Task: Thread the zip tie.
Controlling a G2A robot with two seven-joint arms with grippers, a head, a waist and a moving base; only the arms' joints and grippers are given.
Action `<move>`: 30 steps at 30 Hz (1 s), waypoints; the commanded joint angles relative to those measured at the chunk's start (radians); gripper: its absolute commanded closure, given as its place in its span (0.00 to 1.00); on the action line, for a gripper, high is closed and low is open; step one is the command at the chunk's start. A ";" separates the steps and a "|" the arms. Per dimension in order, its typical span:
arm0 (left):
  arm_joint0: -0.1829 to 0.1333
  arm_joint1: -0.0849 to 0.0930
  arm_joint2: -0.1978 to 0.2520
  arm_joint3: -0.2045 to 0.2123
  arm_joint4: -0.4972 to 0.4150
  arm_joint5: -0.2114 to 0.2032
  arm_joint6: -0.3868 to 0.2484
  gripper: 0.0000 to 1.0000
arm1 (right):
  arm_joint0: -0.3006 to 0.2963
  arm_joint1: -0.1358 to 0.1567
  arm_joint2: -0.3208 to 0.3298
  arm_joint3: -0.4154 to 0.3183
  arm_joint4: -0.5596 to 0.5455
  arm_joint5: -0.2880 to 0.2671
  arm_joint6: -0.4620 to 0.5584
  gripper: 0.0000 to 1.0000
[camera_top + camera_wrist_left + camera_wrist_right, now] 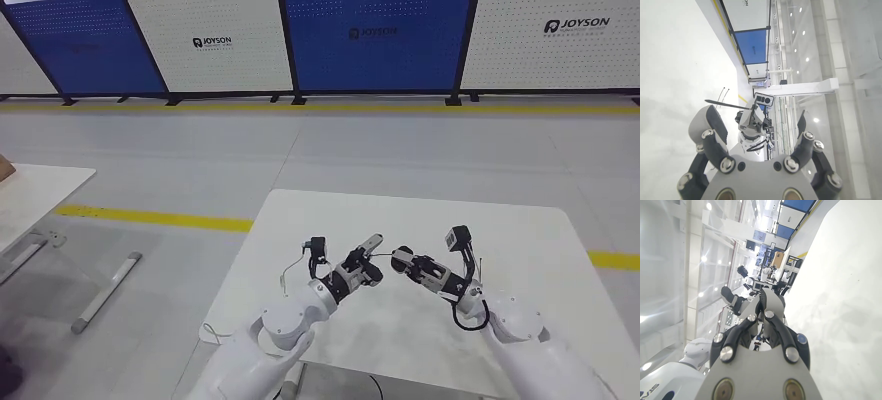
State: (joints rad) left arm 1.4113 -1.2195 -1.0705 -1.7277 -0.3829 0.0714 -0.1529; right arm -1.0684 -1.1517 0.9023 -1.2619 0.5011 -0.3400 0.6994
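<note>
Above the middle of the white table [520, 230], two grippers face each other tip to tip, and three zip ties can be counted: one held, two loose. Reaching in from the left, the left gripper [757, 109] hangs over the table with its fingers spread wide, grasping nothing. Opposite it, from the right, the right gripper [762, 294] is clenched on the held zip tie [727, 104], pinching it at one end. This black strap sticks out from the closed tips, its long axis roughly along the line between the two grippers and its tapered free end toward the left gripper. Farther right, the two loose zip ties [721, 94] lie flat on the table, side by side and parallel, their long axes running near to far.
</note>
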 commanded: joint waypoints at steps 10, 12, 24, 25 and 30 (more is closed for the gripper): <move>-0.039 -0.011 0.012 0.065 -0.011 -0.026 0.028 0.98 | 0.000 0.000 0.000 0.000 0.000 0.000 0.000 1.00; -0.037 -0.011 0.014 0.068 0.007 -0.030 0.022 1.00 | 0.000 0.000 0.000 0.000 0.000 0.000 0.000 1.00; -0.021 -0.010 0.008 0.059 0.041 -0.053 0.028 1.00 | 0.000 0.000 0.000 0.000 0.000 0.000 0.000 1.00; -0.021 -0.011 0.009 0.059 0.044 -0.052 0.029 1.00 | 0.000 0.000 0.000 0.000 0.000 0.000 0.000 1.00; -0.024 -0.013 0.014 0.062 0.054 -0.052 0.035 1.00 | 0.000 0.000 0.000 0.000 0.000 0.000 0.000 1.00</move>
State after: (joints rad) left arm 1.3878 -1.2320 -1.0574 -1.6664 -0.3306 0.0203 -0.1187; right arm -1.0684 -1.1517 0.9023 -1.2619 0.5011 -0.3400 0.6994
